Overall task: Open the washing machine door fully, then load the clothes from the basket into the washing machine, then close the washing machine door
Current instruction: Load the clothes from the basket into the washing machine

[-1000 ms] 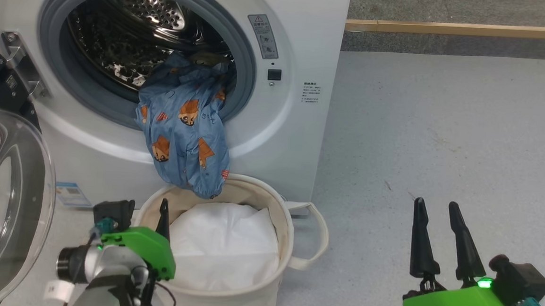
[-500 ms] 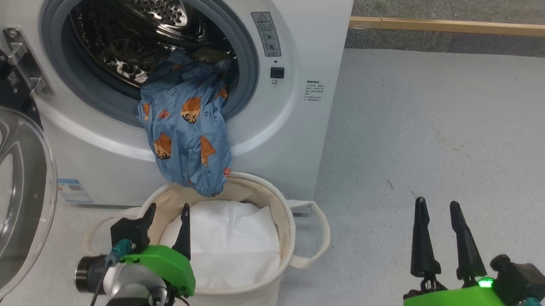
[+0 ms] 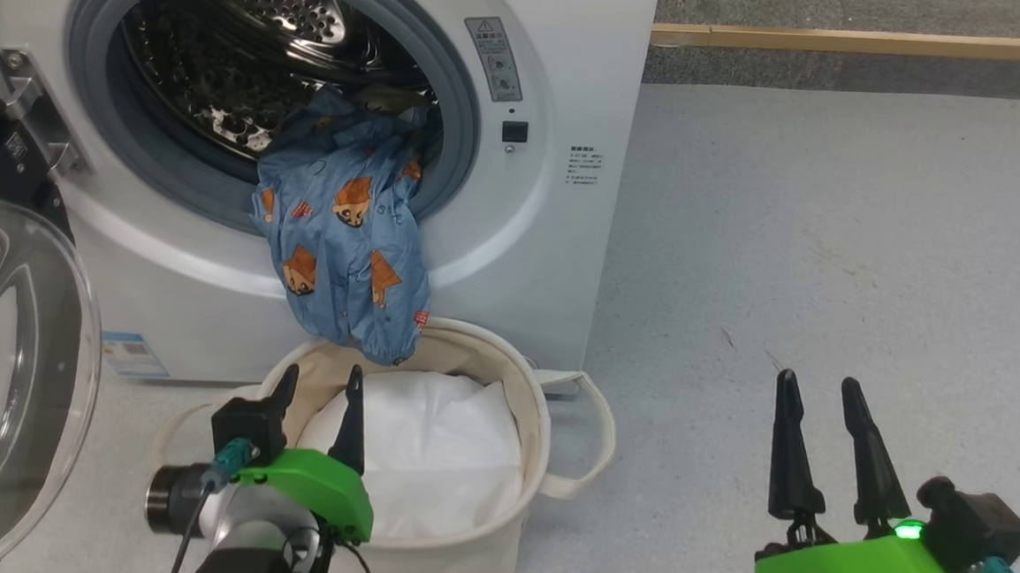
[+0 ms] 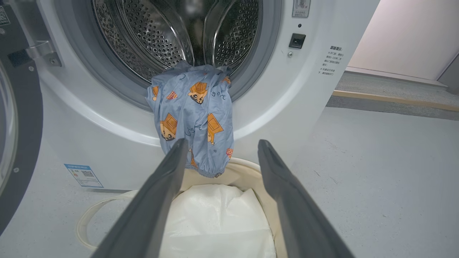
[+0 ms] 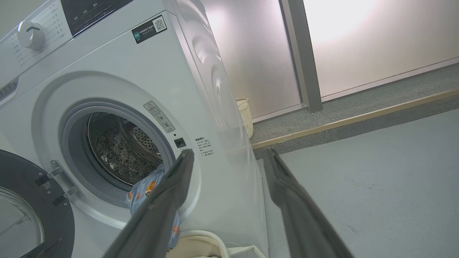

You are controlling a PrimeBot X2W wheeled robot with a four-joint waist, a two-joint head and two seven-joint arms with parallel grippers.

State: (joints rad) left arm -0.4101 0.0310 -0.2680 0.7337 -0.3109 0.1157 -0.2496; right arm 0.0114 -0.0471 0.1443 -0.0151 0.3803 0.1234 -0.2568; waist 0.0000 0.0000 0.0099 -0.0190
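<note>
The washing machine [image 3: 558, 77] stands with its door [image 3: 9, 362] swung wide open at the left. A light blue garment [image 3: 344, 241] with orange prints hangs out of the drum mouth, over the grey ring, its hem dangling into the basket [image 3: 541, 430]. Inside the basket lies a plain white sheet [image 3: 429, 459]. My left gripper [image 3: 323, 372] is open above the basket's near left rim; in the left wrist view its fingers [image 4: 223, 143] frame the garment's hem [image 4: 200, 118]. My right gripper [image 3: 818, 381] is open over the bare floor to the right, holding nothing.
A grey floor stretches to the right of the machine, crossed by a wooden strip [image 3: 843, 46] at the back. A small woven bin [image 5: 245, 114] stands behind the machine by the wall. The basket's loop handle [image 3: 593, 442] sticks out to the right.
My left gripper has swung right and turned, so both its fingers now point up over the basket's near rim. The garment and the right gripper have stayed put.
</note>
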